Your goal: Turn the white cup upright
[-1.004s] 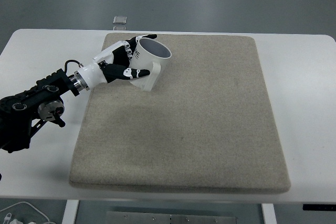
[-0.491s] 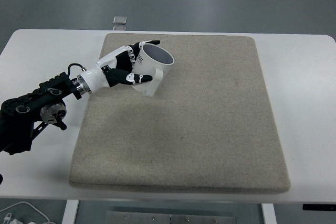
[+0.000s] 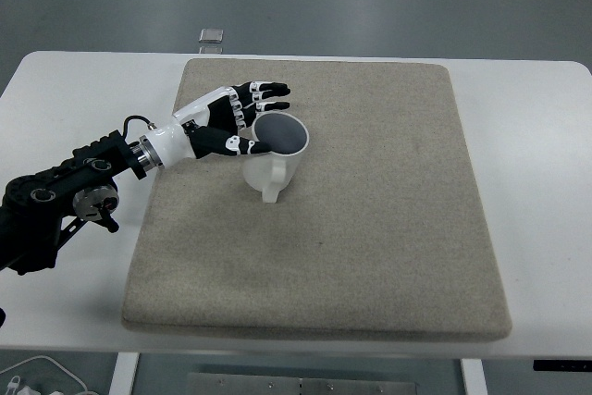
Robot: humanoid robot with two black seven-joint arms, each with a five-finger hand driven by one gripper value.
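The white cup (image 3: 275,156) stands tilted on the beige mat (image 3: 370,201), mouth up, its handle pointing toward the near edge. My left hand (image 3: 248,118) is just left of and behind the cup, fingers spread and straightened over its far rim, thumb by its left wall. The hand holds nothing. The left arm comes in from the picture's left over the white table (image 3: 65,99). The right arm is out of view.
A small grey block (image 3: 212,36) lies at the table's far edge behind the mat. White cables (image 3: 28,378) show at the bottom left below the table.
The cup has gone from tilted in my left hand to standing tilted on the mat. The fingers have opened and let go of it.
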